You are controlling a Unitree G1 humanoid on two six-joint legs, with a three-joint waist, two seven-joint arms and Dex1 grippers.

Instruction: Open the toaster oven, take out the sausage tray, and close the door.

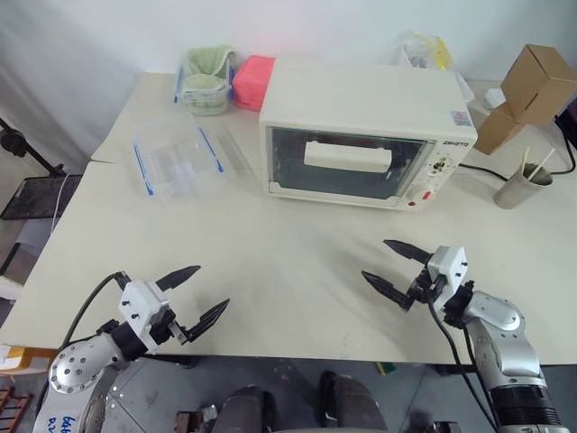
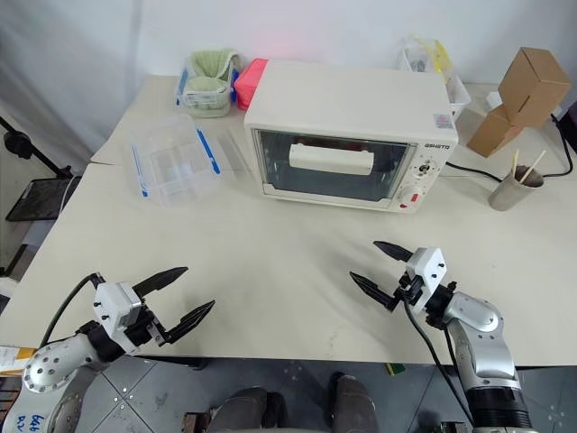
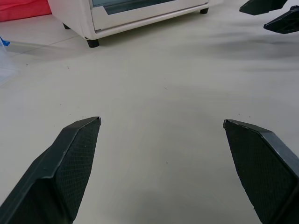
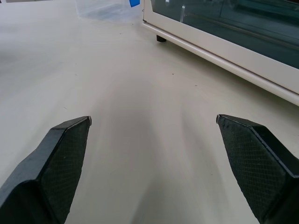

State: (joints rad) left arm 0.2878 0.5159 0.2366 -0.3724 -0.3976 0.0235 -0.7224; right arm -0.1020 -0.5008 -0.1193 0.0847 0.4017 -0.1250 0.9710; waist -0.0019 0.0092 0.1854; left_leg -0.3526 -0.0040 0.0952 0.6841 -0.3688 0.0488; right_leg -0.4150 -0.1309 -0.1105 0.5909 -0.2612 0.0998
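Note:
The cream-white toaster oven (image 1: 365,131) stands at the back middle of the table, its glass door (image 1: 347,162) shut, with the long white bar handle (image 1: 348,155) across it. The sausage tray is hidden behind the dark glass. My left gripper (image 1: 196,294) hovers open over the table's near left edge, nothing between its fingers. On the near right, my right gripper (image 1: 393,264) is open too and empty, well in front of the oven. The left wrist view catches the oven's lower front (image 3: 140,14); the right wrist view has the door's bottom edge (image 4: 224,46).
A clear plastic container with blue clips (image 1: 178,160) lies left of the oven. Behind it are a tub with green cloth (image 1: 206,79) and a pink box (image 1: 253,81). Right of the oven stand a paper cup with sticks (image 1: 523,185) and cardboard boxes (image 1: 527,95); a black cable (image 1: 478,168) runs there.

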